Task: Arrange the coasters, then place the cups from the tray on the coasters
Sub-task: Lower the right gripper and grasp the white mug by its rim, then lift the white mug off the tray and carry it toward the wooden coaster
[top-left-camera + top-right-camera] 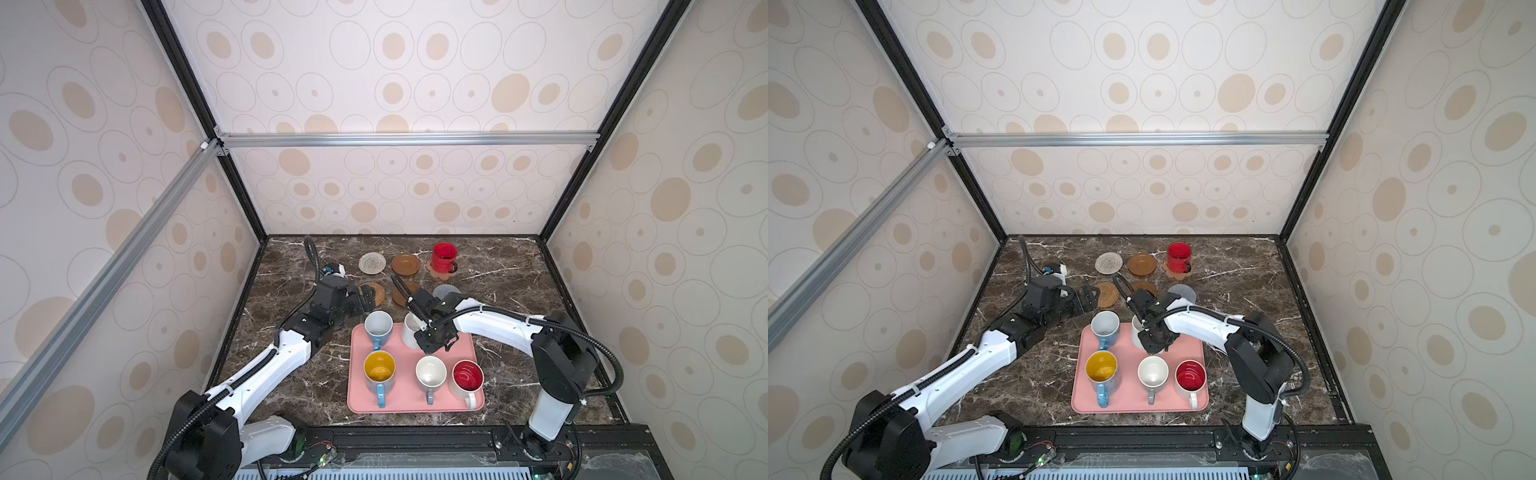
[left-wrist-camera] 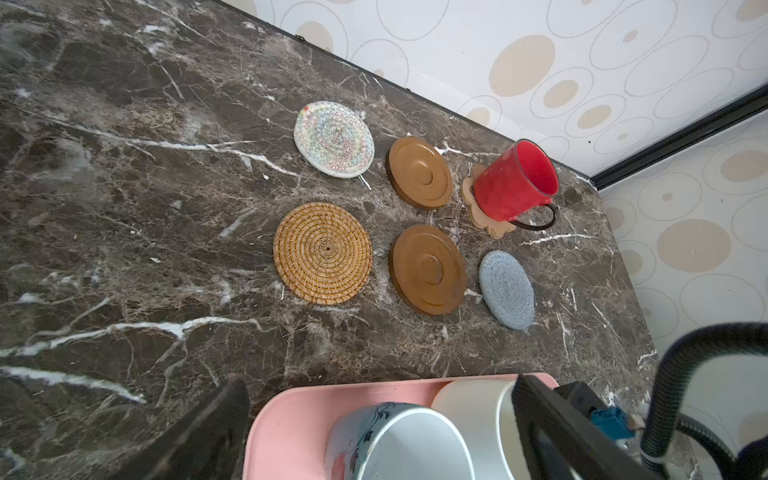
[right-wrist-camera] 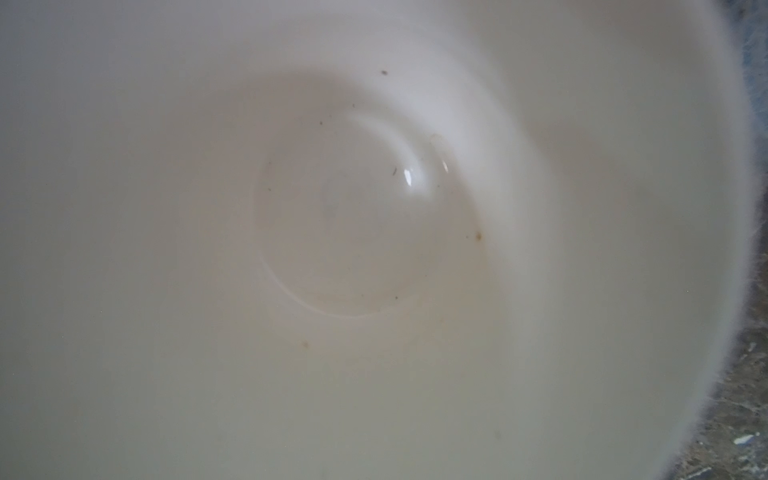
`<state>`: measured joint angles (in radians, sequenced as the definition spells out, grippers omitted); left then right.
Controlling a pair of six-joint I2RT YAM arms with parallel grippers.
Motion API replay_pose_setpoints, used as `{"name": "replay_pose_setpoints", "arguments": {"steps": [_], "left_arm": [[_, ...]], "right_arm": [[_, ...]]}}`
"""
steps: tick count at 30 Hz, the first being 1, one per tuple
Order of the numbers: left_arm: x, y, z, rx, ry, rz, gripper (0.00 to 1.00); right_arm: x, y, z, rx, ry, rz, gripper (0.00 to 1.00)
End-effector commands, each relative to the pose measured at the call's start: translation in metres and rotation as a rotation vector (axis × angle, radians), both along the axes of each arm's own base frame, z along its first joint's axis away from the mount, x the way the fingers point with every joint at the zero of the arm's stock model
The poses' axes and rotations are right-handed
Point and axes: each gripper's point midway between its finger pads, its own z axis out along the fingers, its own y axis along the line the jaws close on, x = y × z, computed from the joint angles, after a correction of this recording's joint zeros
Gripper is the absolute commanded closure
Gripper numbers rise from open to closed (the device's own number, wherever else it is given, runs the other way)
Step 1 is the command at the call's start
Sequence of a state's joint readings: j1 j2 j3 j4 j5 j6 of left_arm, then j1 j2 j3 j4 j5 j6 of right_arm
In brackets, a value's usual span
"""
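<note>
Counter [image 1: 519,291]: dark marble, carrying everything.
Tray [image 1: 409,401]: pink, near me, five mugs on it.
White mug [image 1: 409,334]: upright at the tray's far edge, my right tool [image 1: 423,332] clamped on its rim.
Red mug [image 1: 444,257]: on the paw-shaped coaster [image 1: 436,273], far right.
Other coasters [image 1: 372,263]: five, bare, in two rows.
Left tool [image 1: 368,298]: spread wide beside the rattan coaster [image 2: 323,253].

Cream wall panels [image 1: 374,62] printed with tan ovals enclosed a dark brown marble worktop [image 1: 498,257] on three sides, framed by black and aluminium rails [image 1: 407,139].
</note>
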<state>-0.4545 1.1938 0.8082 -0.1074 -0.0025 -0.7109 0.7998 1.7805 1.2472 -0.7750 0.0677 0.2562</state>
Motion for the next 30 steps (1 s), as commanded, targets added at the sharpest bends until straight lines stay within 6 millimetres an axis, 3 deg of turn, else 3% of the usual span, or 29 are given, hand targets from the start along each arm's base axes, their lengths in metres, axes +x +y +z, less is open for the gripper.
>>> {"name": "replay_pose_setpoints", "arguments": {"steps": [1,6,18,30], "left_arm": [[0.002,0.004,0.011,-0.004,-0.036,0.015,0.0],[0.0,0.007,0.013,0.007,-0.044,0.018,0.0],[-0.003,0.01,0.013,0.014,-0.043,0.026,0.0],[-0.004,0.012,0.015,0.019,-0.05,0.029,0.0]], "right_arm": [[0.021,0.008,0.013,0.037,-0.086,-0.03,0.88],[0.023,0.01,0.031,0.057,-0.11,-0.016,0.93],[0.031,0.011,0.07,0.079,-0.182,0.019,0.96],[0.049,-0.006,0.086,0.058,-0.215,-0.015,0.97]]}}
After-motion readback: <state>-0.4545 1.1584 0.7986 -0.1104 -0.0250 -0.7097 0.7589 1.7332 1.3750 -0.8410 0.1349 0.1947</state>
